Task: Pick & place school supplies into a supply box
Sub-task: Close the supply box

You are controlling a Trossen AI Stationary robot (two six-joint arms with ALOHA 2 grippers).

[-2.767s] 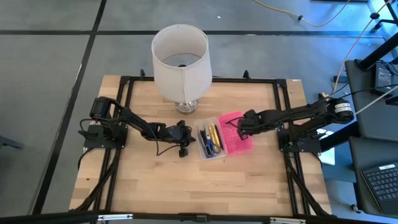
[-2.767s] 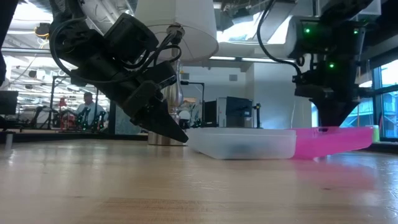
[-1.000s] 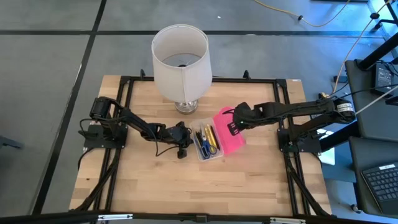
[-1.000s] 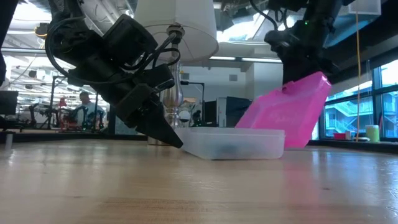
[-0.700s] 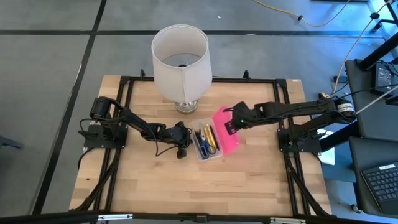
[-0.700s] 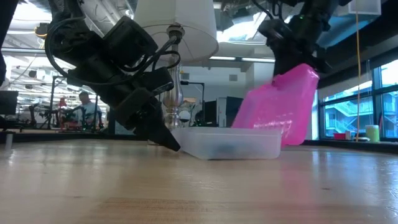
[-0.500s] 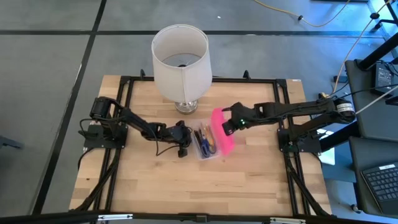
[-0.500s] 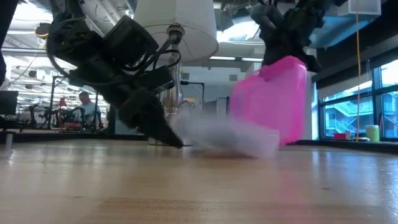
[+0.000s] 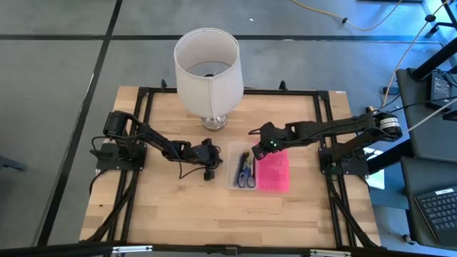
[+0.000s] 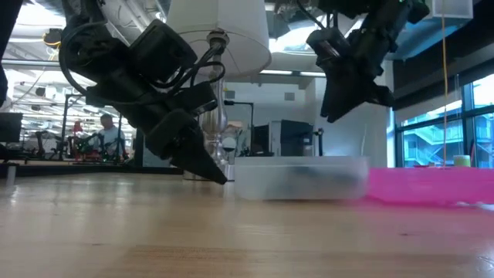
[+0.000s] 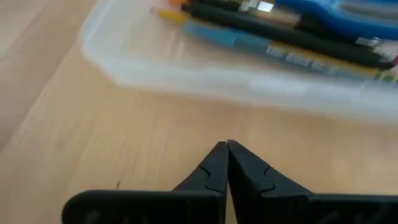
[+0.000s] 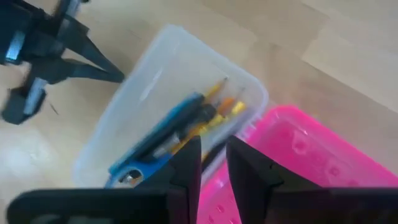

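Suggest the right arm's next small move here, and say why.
Probably lower the right gripper to regrip the pink lid, judging by this: it lies flat and open beside the clear tray, which holds pens and scissors. The left gripper rests shut beside the tray.

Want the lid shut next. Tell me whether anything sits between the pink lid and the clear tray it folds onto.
Nothing visible does. The pink lid lies flat beside the clear tray. The right gripper hangs above them, holding nothing.
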